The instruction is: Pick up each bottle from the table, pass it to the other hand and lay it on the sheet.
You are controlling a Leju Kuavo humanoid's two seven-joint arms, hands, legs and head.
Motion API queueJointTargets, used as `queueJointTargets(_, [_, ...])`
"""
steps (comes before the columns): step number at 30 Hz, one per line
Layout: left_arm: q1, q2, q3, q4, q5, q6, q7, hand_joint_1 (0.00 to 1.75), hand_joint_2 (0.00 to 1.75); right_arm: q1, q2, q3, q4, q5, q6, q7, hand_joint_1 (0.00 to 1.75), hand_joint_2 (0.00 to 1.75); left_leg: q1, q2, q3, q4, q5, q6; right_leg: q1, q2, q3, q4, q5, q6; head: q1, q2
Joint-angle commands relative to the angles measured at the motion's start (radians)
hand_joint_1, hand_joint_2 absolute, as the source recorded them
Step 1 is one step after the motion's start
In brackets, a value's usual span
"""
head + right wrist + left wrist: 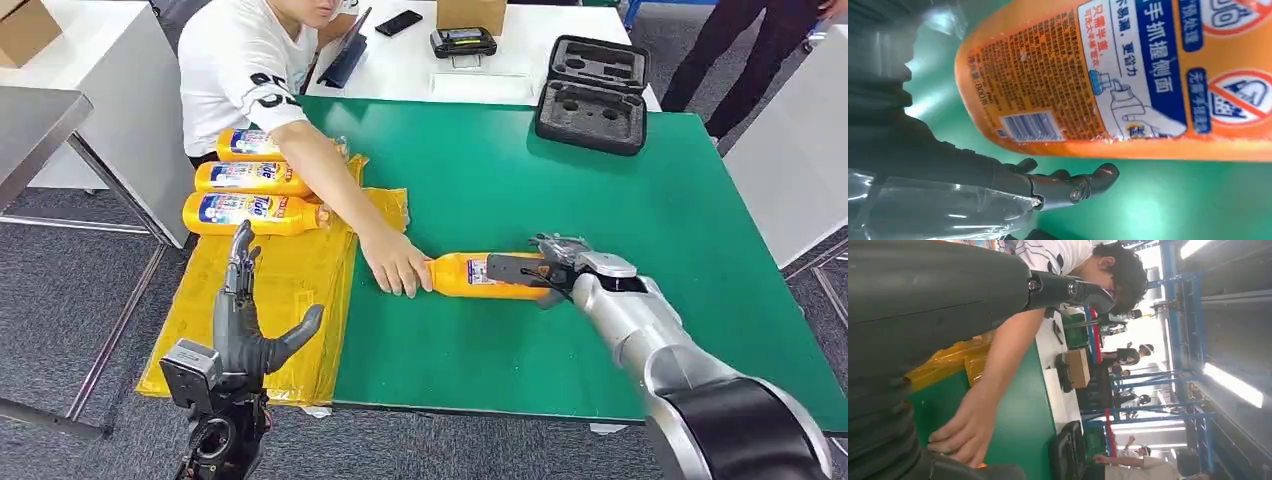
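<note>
An orange bottle [475,276] lies on its side on the green table [620,190], its label close up in the right wrist view [1098,75]. My right hand [555,265] is at its base end, fingers [1073,187] spread alongside it with a strip of table showing between, not closed on it. A person's hand [395,265] rests on the bottle's neck end. My left hand [245,325] is open and raised over the yellow sheet [300,290], holding nothing. Three orange bottles [250,178] lie side by side at the sheet's far end.
The person stands behind the table's far left corner, forearm [998,355] reaching across the sheet. A black foam case [592,95] sits on the table's far edge. Behind it is a white table [410,60] with a phone and a small device.
</note>
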Motion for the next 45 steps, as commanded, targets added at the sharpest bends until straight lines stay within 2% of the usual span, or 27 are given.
queueJointTargets(1, [-0.028, 0.010, 0.008, 0.050, 0.016, -0.005, 0.006, 0.00, 1.75, 0.010, 0.012, 0.021, 0.049, -0.001, -0.055, -0.021, 0.00, 1.75, 0.001, -0.001, 0.003, -0.001, -0.001, -0.001, 0.001, -0.001, 0.003, -0.001, -0.001, -0.001, 0.000, 0.000])
queueJointTargets(4, [-0.026, 0.007, 0.010, 0.055, 0.018, -0.007, 0.005, 0.00, 1.75, 0.009, 0.030, 0.034, 0.053, 0.022, -0.098, -0.029, 0.00, 1.75, 0.001, 0.001, 0.007, -0.001, -0.003, -0.002, 0.001, 0.001, 0.006, -0.001, -0.002, -0.002, 0.000, 0.000])
queueJointTargets(7, [-0.023, 0.008, 0.010, 0.057, 0.018, -0.006, 0.005, 0.00, 1.75, -0.001, 0.049, 0.038, 0.047, 0.029, -0.110, -0.037, 0.00, 1.75, 0.000, 0.001, 0.002, -0.001, -0.001, -0.001, 0.000, 0.001, 0.002, 0.000, -0.001, -0.001, 0.000, 0.000])
queueJointTargets(8, [-0.020, 0.008, 0.009, 0.057, 0.018, -0.005, 0.005, 0.00, 1.75, -0.004, 0.056, 0.049, 0.048, 0.039, -0.110, -0.043, 0.00, 1.75, 0.001, 0.003, 0.008, 0.000, -0.004, -0.002, 0.001, 0.003, 0.007, 0.000, -0.003, -0.003, 0.000, 0.000])
queueJointTargets(9, [-0.019, 0.008, 0.009, 0.057, 0.018, -0.005, 0.005, 0.00, 1.75, -0.005, 0.059, 0.050, 0.047, 0.040, -0.111, -0.043, 0.00, 1.75, 0.000, 0.002, 0.004, -0.001, -0.002, -0.001, 0.000, 0.002, 0.003, 0.000, -0.001, -0.001, 0.000, 0.000])
queueJointTargets(13, [-0.019, 0.007, 0.005, 0.055, 0.018, -0.005, 0.005, 0.00, 1.75, -0.004, 0.075, 0.060, 0.049, 0.052, -0.111, -0.070, 0.00, 1.75, 0.000, 0.001, 0.003, -0.001, -0.001, -0.001, 0.000, 0.001, 0.002, 0.000, -0.001, -0.001, 0.000, 0.000])
queueJointTargets(15, [-0.024, 0.006, 0.000, 0.060, 0.018, -0.007, 0.006, 0.00, 1.75, -0.001, 0.085, 0.065, 0.047, 0.059, -0.113, -0.084, 0.00, 1.75, 0.001, 0.003, 0.008, -0.001, -0.004, -0.002, 0.001, 0.003, 0.006, 0.000, -0.002, -0.003, 0.000, 0.000])
queueJointTargets(19, [-0.028, 0.007, -0.006, 0.063, 0.018, -0.006, 0.007, 0.00, 1.75, 0.002, 0.092, 0.060, 0.047, 0.054, -0.100, -0.106, 0.00, 1.75, 0.000, 0.000, 0.002, -0.001, -0.001, -0.001, 0.000, 0.000, 0.002, 0.000, -0.001, -0.001, 0.000, 0.000])
queueJointTargets(22, [-0.028, 0.007, -0.006, 0.063, 0.018, -0.006, 0.007, 0.00, 1.75, 0.002, 0.092, 0.060, 0.047, 0.054, -0.100, -0.106, 0.00, 1.75, 0.000, 0.000, 0.003, 0.000, -0.001, -0.001, 0.000, 0.000, 0.003, 0.000, -0.001, -0.001, 0.000, 0.000])
queueJointTargets(23, [-0.028, 0.007, -0.006, 0.063, 0.018, -0.006, 0.007, 0.00, 1.75, 0.002, 0.092, 0.060, 0.047, 0.054, -0.100, -0.106, 0.00, 1.75, 0.001, 0.001, 0.008, 0.000, -0.004, -0.002, 0.001, 0.001, 0.008, 0.000, -0.004, -0.003, 0.000, 0.000])
queueJointTargets(24, [-0.028, 0.007, -0.006, 0.063, 0.018, -0.006, 0.007, 0.00, 1.75, 0.002, 0.092, 0.060, 0.047, 0.054, -0.100, -0.106, 0.00, 1.75, 0.000, 0.000, 0.004, -0.001, -0.001, -0.001, 0.000, 0.000, 0.004, 0.000, -0.001, -0.001, 0.000, 0.000])
queueJointTargets(29, [-0.033, 0.010, -0.009, 0.068, 0.017, -0.009, 0.012, 0.00, 1.75, 0.007, 0.090, 0.054, 0.053, 0.048, -0.066, -0.116, 0.00, 1.75, 0.001, 0.000, 0.005, -0.001, -0.002, -0.002, 0.001, 0.000, 0.005, 0.000, -0.002, -0.002, 0.000, 0.000])
queueJointTargets(30, [-0.035, 0.010, -0.010, 0.071, 0.017, -0.009, 0.012, 0.00, 1.75, 0.010, 0.088, 0.050, 0.054, 0.045, -0.057, -0.120, 0.09, 1.75, 0.001, 0.000, 0.007, -0.001, -0.003, -0.002, 0.001, 0.000, 0.007, -0.001, -0.003, -0.002, 0.000, 0.000])
queueJointTargets(31, [-0.035, 0.010, -0.010, 0.071, 0.017, -0.009, 0.013, 0.00, 1.75, 0.012, 0.087, 0.048, 0.055, 0.042, -0.043, -0.127, 0.93, 1.75, 0.000, -0.001, 0.003, -0.001, -0.001, -0.001, 0.000, -0.001, 0.003, 0.000, -0.001, -0.001, 0.000, 0.000])
queueJointTargets(32, [-0.031, 0.009, -0.008, 0.067, 0.017, -0.010, 0.014, 0.00, 1.75, 0.016, 0.086, 0.045, 0.053, 0.040, -0.034, -0.127, 1.50, 1.75, 0.001, -0.001, 0.005, -0.001, -0.002, -0.002, 0.001, -0.001, 0.005, -0.001, -0.002, -0.002, 0.000, 0.000])
queueJointTargets(33, [-0.027, 0.008, -0.008, 0.064, 0.017, -0.014, 0.018, 0.00, 1.75, 0.018, 0.087, 0.042, 0.055, 0.036, -0.019, -0.127, 1.69, 1.75, 0.000, -0.001, 0.004, -0.001, -0.001, -0.001, 0.000, -0.001, 0.004, -0.001, -0.002, -0.002, 0.000, 0.000])
queueJointTargets(34, [-0.025, 0.006, -0.008, 0.062, 0.016, -0.015, 0.019, 0.00, 1.75, 0.020, 0.086, 0.040, 0.055, 0.035, -0.015, -0.128, 1.75, 1.75, 0.000, -0.001, 0.003, -0.001, -0.001, -0.001, 0.000, -0.001, 0.003, -0.001, -0.001, -0.001, 0.000, 0.000])
queueJointTargets(45, [-0.015, 0.000, -0.003, 0.049, 0.008, -0.018, 0.027, 0.00, 1.75, 0.019, 0.090, 0.033, 0.055, 0.031, 0.007, -0.125, 1.75, 1.75, 0.001, 0.000, 0.005, -0.001, -0.001, -0.001, 0.001, 0.000, 0.005, -0.001, -0.002, -0.002, 0.000, 0.000])
